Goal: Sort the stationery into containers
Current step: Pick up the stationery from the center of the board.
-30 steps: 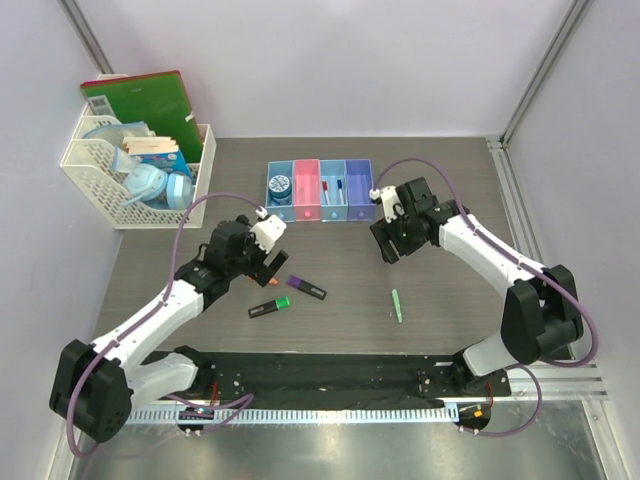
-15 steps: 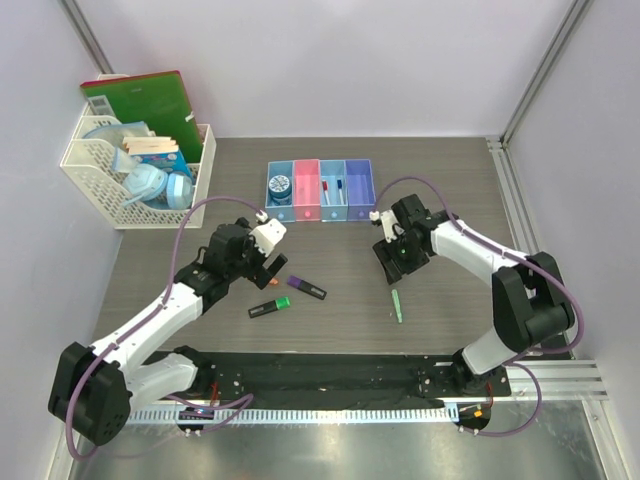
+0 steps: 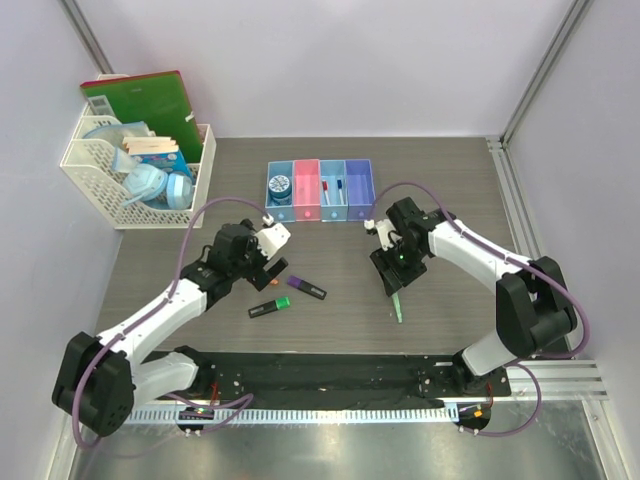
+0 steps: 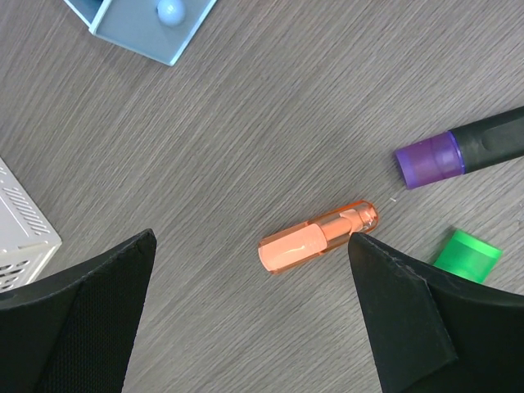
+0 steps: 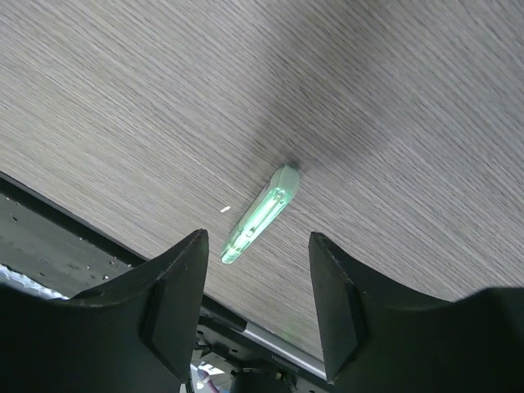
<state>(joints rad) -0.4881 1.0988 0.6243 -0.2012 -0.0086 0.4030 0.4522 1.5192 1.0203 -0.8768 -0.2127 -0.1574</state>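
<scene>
From above, we see the containers lined up at the far middle of the table. The blue tape roll sits in the leftmost bin and two capped markers in the light blue one, so we judge the sort partly done. What is left lies loose nearer the arms. The left gripper hangs just left of the purple-black highlighter and beyond the green-black highlighter. The right gripper is tipped down over the far end of the pale green pen, so each arm seems placed over a piece on its own side. In the left wrist view, the orange highlighter lies flat on the wood between the two dark fingers, nearer one of them, and nothing touches it. The jaws stand at full spread and carry nothing, which reads to us as a line-up before a descent. In the right wrist view, the pen lies slantwise on the table, framed in the gap between the fingers. These are about half apart with room on both sides of the pen, and we see no contact and nothing in their hold. The narrower gap suits so thin a thing, we think.
</scene>
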